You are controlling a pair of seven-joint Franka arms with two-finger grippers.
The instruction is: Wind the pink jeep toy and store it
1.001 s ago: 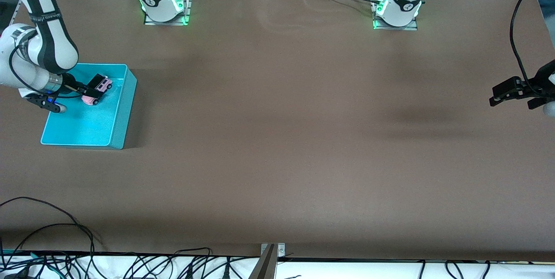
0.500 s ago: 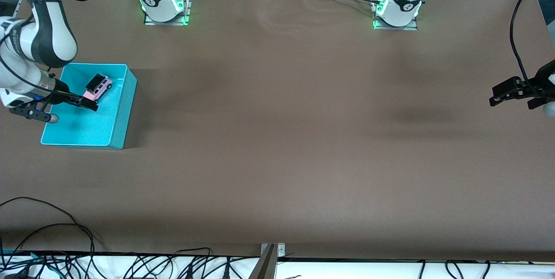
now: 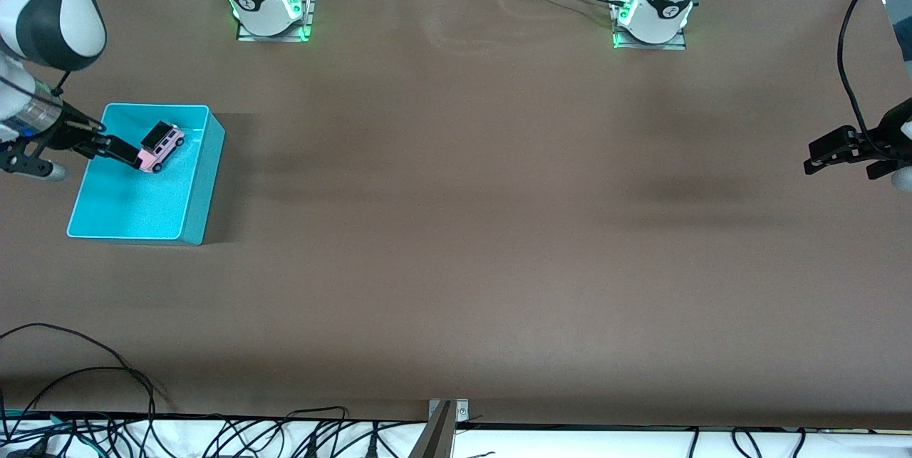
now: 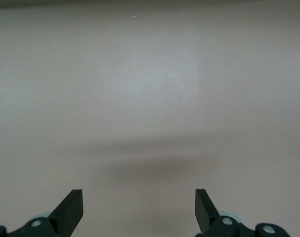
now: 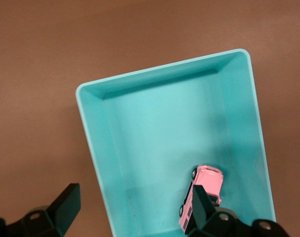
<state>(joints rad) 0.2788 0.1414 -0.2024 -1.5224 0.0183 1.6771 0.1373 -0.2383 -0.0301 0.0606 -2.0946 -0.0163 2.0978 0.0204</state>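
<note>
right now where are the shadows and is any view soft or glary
Front view: dark shadow bands cross the brown table, the teal bin casts one beside itself; green glow at both arm bases. Left wrist view: washed-out, featureless table with one faint shadow. Right wrist view: sharp, pink jeep toy crisp.

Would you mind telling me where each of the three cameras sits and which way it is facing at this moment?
Front view: high across the table, facing both arm bases; it shows the right gripper above the teal bin, the pink jeep toy lying inside, and the left gripper waiting at its own end.
Left wrist view: on the left wrist, looking down at bare table, open fingers in frame.
Right wrist view: on the right wrist, looking down into the bin, open fingers in frame.
Shared: front and right wrist views both show bin and jeep.
</note>
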